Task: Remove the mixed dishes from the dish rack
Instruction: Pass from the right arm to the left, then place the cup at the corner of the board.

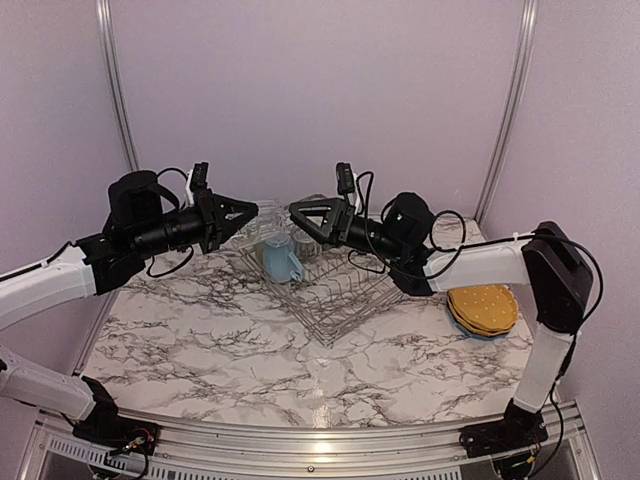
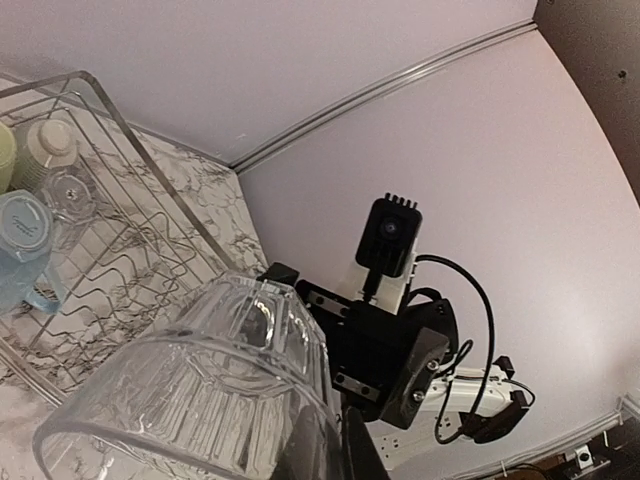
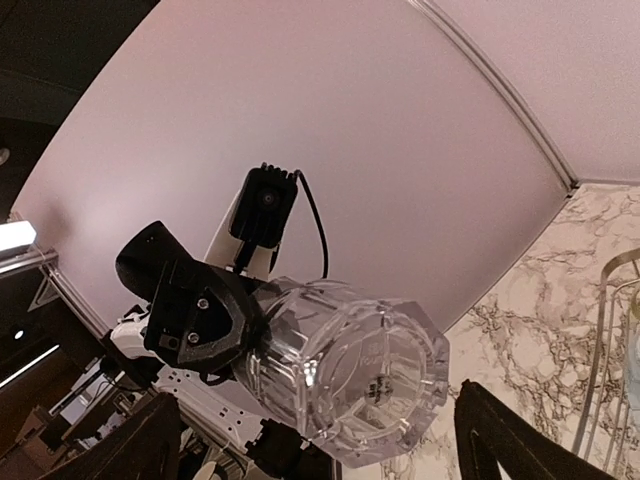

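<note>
Inspection note for you: beneath the left gripper (image 1: 255, 212) and the right gripper (image 1: 293, 208) lies a white marble-pattern tabletop (image 1: 200, 350) with grey veining. Ahead of both fingertips stands a plain lilac back wall (image 1: 320, 90). It is framed by a left silver corner strip (image 1: 117, 90) and a right silver corner strip (image 1: 509, 100). Behind the wrists, an aluminium rail (image 1: 300, 445) edges the table. The light is soft and even.

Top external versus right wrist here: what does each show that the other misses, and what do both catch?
Only top external: the whole dish rack with the light blue mug in it, and stacked plates on the table at the right. Only right wrist: the right gripper open, fingers wide apart either side of the clear glass. Both: the left gripper shut on that glass, and the marbled table.
</note>
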`<action>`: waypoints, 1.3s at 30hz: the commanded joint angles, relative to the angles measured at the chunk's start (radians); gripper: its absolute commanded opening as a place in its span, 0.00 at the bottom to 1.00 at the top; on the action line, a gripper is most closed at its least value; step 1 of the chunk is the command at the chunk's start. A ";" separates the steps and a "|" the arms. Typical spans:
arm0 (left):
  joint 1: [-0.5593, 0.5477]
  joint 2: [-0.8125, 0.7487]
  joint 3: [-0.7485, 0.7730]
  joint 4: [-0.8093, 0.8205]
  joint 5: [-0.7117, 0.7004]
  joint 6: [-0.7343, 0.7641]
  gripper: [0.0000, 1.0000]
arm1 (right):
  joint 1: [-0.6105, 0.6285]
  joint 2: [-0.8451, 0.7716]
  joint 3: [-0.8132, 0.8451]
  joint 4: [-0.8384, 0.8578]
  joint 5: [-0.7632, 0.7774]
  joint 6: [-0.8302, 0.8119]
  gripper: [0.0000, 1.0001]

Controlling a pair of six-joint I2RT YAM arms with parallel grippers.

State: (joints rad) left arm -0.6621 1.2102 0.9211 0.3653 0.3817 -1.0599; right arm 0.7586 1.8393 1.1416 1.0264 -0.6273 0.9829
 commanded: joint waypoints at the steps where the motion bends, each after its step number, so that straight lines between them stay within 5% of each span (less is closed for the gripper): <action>1: 0.041 -0.061 0.116 -0.507 -0.211 0.240 0.00 | -0.015 -0.067 -0.006 -0.132 0.086 -0.122 0.95; 9: 0.059 -0.035 0.219 -1.093 -0.689 0.474 0.00 | -0.023 -0.137 0.092 -0.637 0.291 -0.390 0.98; 14: 0.073 0.059 0.207 -1.240 -0.814 0.530 0.00 | -0.021 -0.181 0.153 -0.835 0.397 -0.509 0.98; 21: 0.138 0.183 0.156 -1.243 -0.759 0.610 0.00 | -0.010 -0.233 0.171 -0.951 0.520 -0.593 0.99; 28: 0.185 0.292 0.140 -1.146 -0.698 0.651 0.00 | 0.022 -0.175 0.331 -1.237 0.816 -0.614 0.99; 34: 0.220 0.344 0.112 -1.085 -0.688 0.653 0.00 | 0.020 -0.236 0.298 -1.263 1.000 -0.601 0.98; 39: 0.237 0.387 0.091 -1.071 -0.660 0.646 0.00 | 0.021 -0.339 0.202 -1.151 0.947 -0.720 0.98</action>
State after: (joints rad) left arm -0.4351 1.5681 1.0302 -0.7319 -0.2955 -0.4213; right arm 0.7731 1.5970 1.3849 -0.1780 0.2970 0.3511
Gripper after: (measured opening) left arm 0.069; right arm 0.986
